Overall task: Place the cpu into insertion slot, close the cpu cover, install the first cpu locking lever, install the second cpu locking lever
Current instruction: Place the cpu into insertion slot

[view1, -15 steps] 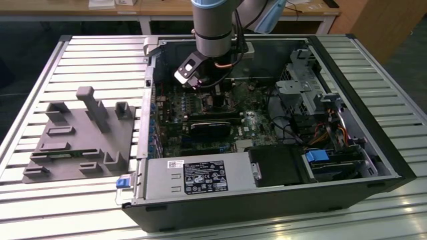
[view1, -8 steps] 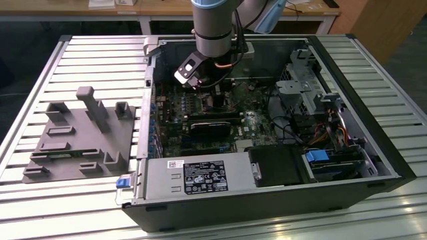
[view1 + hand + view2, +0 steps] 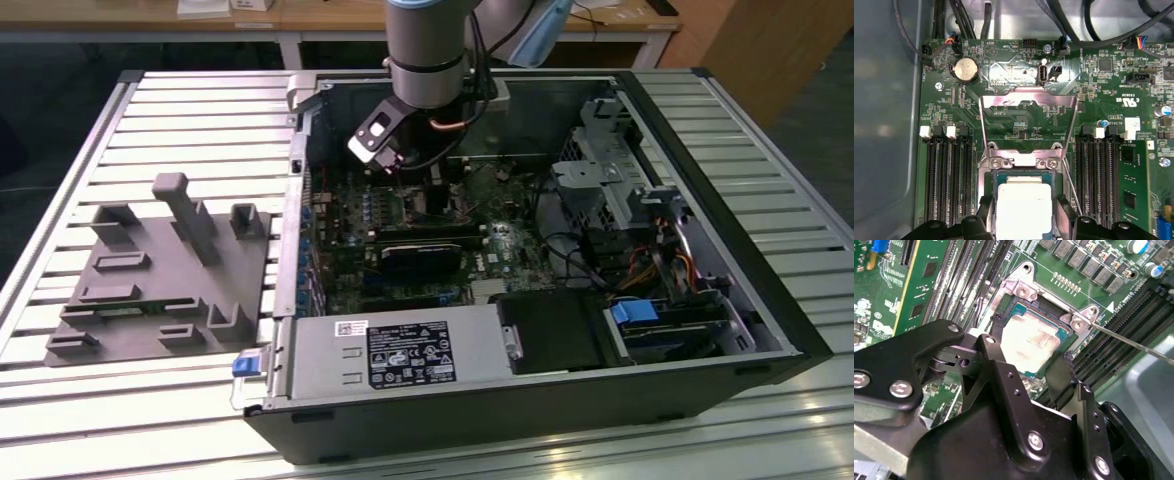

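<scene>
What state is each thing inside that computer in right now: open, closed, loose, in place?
Computer case: lying on its side, panel off, insides exposed.
Chip: lying flat in its socket, uncovered.
Metal cover: swung up, open.
Thin lever: sticking out, not latched.
Gripper: low over the chip.
</scene>
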Controlling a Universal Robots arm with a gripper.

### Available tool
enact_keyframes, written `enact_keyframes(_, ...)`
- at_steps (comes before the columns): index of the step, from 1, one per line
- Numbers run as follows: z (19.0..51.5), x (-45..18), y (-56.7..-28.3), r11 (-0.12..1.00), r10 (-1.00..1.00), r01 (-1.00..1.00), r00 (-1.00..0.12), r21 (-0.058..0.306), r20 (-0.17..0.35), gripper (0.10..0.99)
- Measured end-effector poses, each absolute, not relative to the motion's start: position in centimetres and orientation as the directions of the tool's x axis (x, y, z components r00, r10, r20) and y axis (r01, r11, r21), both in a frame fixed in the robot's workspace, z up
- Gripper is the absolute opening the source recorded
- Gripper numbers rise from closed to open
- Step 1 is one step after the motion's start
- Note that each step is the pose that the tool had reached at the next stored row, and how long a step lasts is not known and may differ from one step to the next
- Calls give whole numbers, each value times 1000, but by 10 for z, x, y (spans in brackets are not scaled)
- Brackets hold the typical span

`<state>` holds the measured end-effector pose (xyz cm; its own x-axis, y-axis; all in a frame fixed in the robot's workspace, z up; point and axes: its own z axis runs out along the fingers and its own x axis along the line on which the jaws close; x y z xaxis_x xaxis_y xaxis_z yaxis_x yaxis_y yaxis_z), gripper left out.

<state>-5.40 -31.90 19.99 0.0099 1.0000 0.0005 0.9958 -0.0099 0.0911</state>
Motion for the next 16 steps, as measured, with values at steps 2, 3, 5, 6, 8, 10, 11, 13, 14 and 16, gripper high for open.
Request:
enact_keyframes(2, 204, -54, -319, -10, 1000, 996, 10, 91, 1, 608)
enact_keyframes(3, 205, -54, -319, -10, 1000, 996, 10, 91, 1, 608)
enact_keyframes(5, 207, -54, -319, -10, 1000, 996, 10, 91, 1, 608)
enact_keyframes(6, 207, -54, -319, -10, 1000, 996, 10, 91, 1, 608)
enact_keyframes(8, 207, -54, -319, -10, 1000, 996, 10, 91, 1, 608)
enact_keyframes(10, 207, -54, -319, -10, 1000, 996, 10, 91, 1, 608)
enact_keyframes(11, 207, -54, -319, -10, 1000, 996, 10, 91, 1, 608)
enact_keyframes(13, 207, -54, -319, -10, 1000, 996, 10, 91, 1, 596)
enact_keyframes(14, 207, -54, -319, -10, 1000, 996, 10, 91, 1, 596)
enact_keyframes(16, 207, -54, -319, -10, 1000, 996, 10, 91, 1, 533)
